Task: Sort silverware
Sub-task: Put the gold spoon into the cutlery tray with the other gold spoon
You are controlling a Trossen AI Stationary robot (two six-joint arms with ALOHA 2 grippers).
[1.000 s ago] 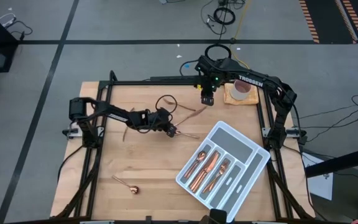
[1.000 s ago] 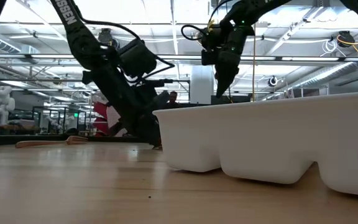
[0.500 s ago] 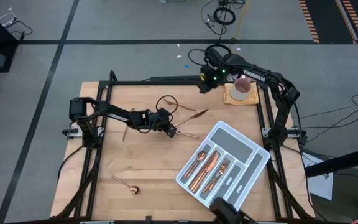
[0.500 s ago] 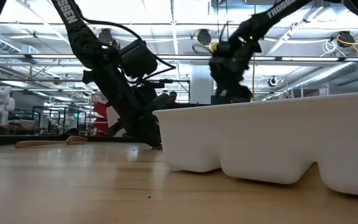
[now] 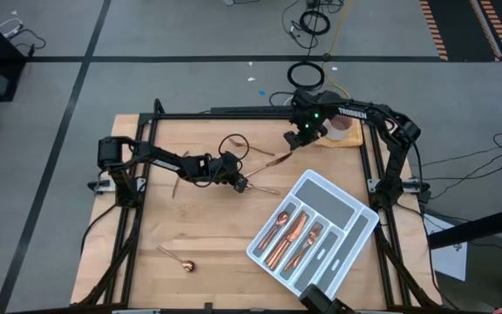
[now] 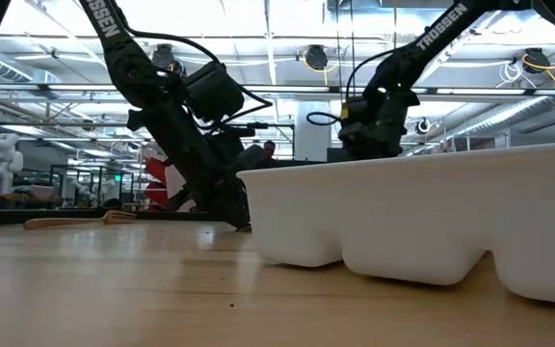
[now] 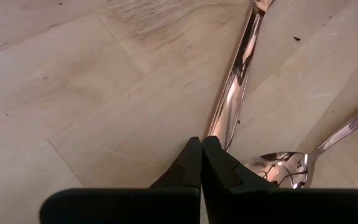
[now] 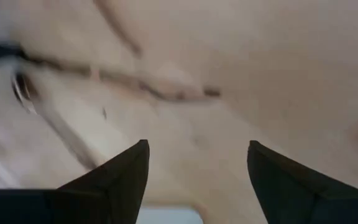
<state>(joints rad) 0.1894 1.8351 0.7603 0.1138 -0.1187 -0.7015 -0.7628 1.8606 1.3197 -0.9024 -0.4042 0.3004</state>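
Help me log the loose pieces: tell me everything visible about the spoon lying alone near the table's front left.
The lone spoon is a thin, shiny copper-coloured piece, lying flat on the bare wooden table. Its slim handle runs diagonally, with the rounded bowl at the end nearer the front edge. Nothing touches it: it lies apart from the other cutlery, the grey tray and both grippers. Finer detail is too small to tell.

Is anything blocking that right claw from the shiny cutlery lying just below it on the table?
Nothing visible does. The right claw hangs open above the loose silverware, with only bare table between them. The tray sits off to one side.
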